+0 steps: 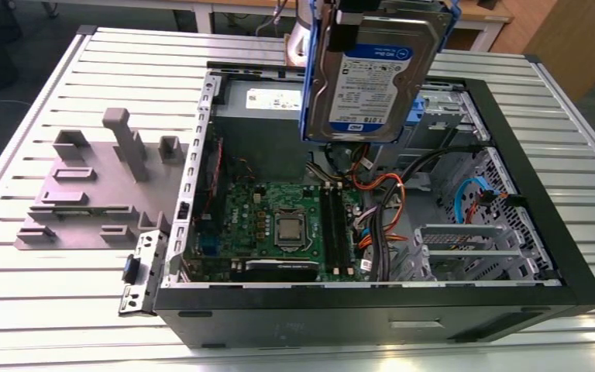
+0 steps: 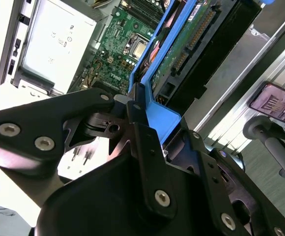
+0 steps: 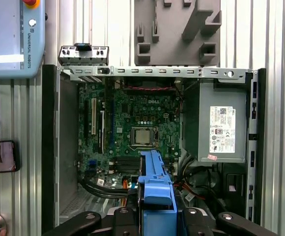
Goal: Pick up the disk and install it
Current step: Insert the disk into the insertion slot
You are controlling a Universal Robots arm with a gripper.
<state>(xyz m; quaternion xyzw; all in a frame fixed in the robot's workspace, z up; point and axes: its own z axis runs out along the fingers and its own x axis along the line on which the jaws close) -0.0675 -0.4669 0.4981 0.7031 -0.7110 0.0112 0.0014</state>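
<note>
The disk (image 1: 375, 77), a silver hard drive with a white-and-blue label in a blue caddy, hangs upright above the open computer case (image 1: 380, 314). It sits over the case's far side, near the power supply. A black finger (image 1: 350, 22) of my gripper reaches down over its upper edge. In the second wrist view my gripper (image 2: 132, 105) is shut on the blue caddy frame, and the green motherboard shows beside it. In the first wrist view the caddy (image 3: 155, 182) stands out from between the black fingers over the motherboard (image 3: 137, 132).
The case lies on its side on a slatted metal table. Inside are a grey power supply (image 3: 216, 128), cables and a metal drive cage (image 1: 463, 248). A grey holder fixture (image 1: 91, 186) stands at the exterior view's left. A phone (image 3: 0, 156) and a pendant (image 3: 10, 34) lie beside the case.
</note>
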